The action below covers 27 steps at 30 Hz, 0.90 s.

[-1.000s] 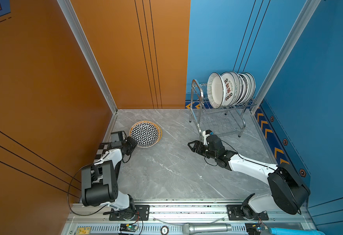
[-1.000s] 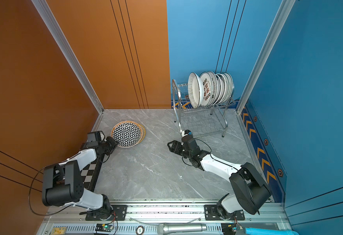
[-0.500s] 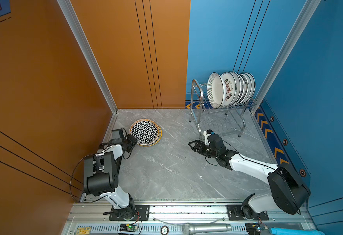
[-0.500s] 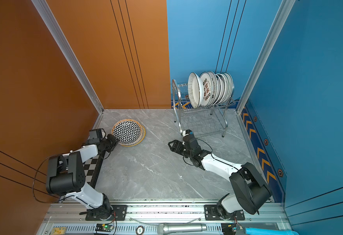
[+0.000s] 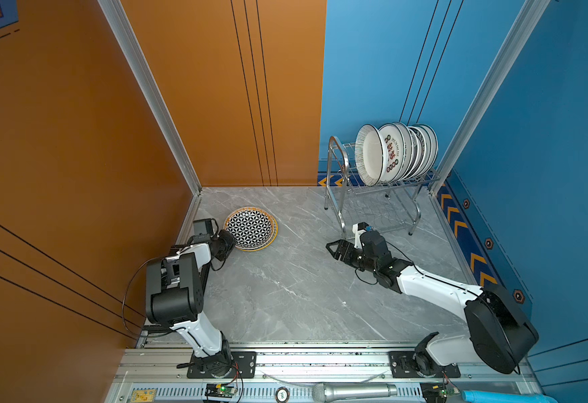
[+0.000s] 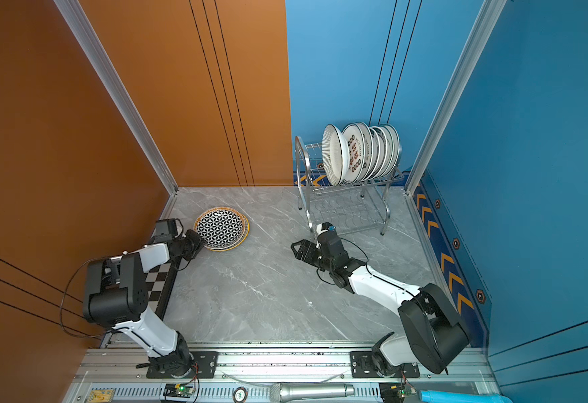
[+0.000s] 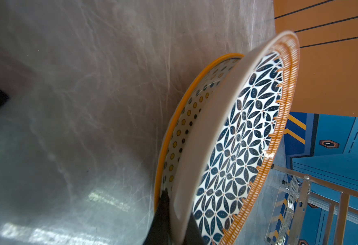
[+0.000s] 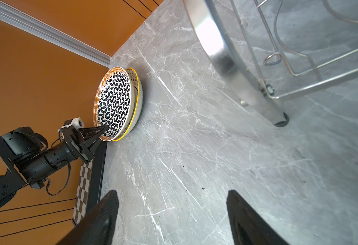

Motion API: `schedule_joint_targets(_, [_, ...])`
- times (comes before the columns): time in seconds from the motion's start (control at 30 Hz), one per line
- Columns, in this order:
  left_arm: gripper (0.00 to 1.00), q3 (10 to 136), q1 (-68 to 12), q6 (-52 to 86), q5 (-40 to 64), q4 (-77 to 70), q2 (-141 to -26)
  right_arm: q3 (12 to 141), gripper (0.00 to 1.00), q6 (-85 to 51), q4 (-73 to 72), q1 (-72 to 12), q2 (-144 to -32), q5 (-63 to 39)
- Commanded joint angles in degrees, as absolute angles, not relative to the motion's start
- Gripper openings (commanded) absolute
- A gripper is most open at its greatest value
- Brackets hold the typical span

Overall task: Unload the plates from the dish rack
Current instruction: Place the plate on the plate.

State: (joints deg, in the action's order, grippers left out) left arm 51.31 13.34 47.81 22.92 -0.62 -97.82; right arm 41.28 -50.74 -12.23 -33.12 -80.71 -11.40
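Several white plates [image 5: 393,153] [image 6: 359,153] stand on edge in the top tier of the steel dish rack [image 5: 400,183] [image 6: 362,185] at the back right. A plate with a black-and-white flower pattern [image 5: 250,228] [image 6: 221,228] [image 7: 237,148] [image 8: 114,104] lies tilted on a yellow-rimmed dotted plate [image 7: 184,121] [image 8: 136,93] near the left wall. My left gripper [image 5: 230,240] [image 6: 200,240] [image 7: 178,210] [image 8: 103,129] is shut on the patterned plate's rim, one finger between the two plates. My right gripper [image 5: 332,249] [image 6: 298,249] [image 8: 171,195] is open and empty above the table, beside the rack's front leg [image 8: 258,101].
A black-and-white chequered board [image 6: 160,282] [image 8: 84,176] lies along the left wall under my left arm. Orange and blue walls close in the marble table [image 5: 285,296]. The rack's lower tier [image 5: 372,213] holds nothing. A microphone [image 5: 355,390] lies on the front rail.
My left arm's rear links have swung upright while its gripper stays on the patterned plate's rim. My right gripper's jaws have widened a little. The plates have hardly shifted.
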Motion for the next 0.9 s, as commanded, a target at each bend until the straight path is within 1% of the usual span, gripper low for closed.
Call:
schedule_joint_targets(0.0, [0.00, 54.8, 12.8, 46.1, 27.2, -2.2, -98.2, 40.2, 0.79, -49.2, -10.0, -32.7, -79.4, -12.3])
schedule_joint_targets(0.4, [0.00, 57.3, 12.5, 43.6, 27.2, 2.9, -99.9, 41.1, 0.80, -48.7, -7.5, -32.2, -79.0, -12.7])
schedule_joint_targets(0.63, [0.04, 58.4, 12.4, 42.2, 26.7, 5.6, -100.3, 41.3, 0.80, -48.3, -6.2, -32.2, -78.0, -12.4])
schedule_joint_targets(0.67, [0.05, 58.7, 12.4, 41.7, 26.4, 6.5, -100.4, 41.4, 0.81, -48.2, -6.1, -32.1, -77.9, -12.4])
schedule_joint_targets(0.73, [0.08, 58.6, 12.4, 41.3, 25.7, 7.3, -100.2, 41.6, 1.00, -48.2, -5.8, -32.0, -77.7, -12.4])
schedule_joint_targets(0.8, [0.14, 58.6, 12.4, 41.0, 25.1, 8.5, -100.2, 42.1, 1.00, -47.7, -5.6, -31.9, -77.6, -12.7])
schedule_joint_targets(0.87, [0.23, 58.6, 12.4, 40.8, 25.1, 8.7, -100.3, 42.2, 1.00, -47.5, -5.5, -32.1, -77.5, -12.8])
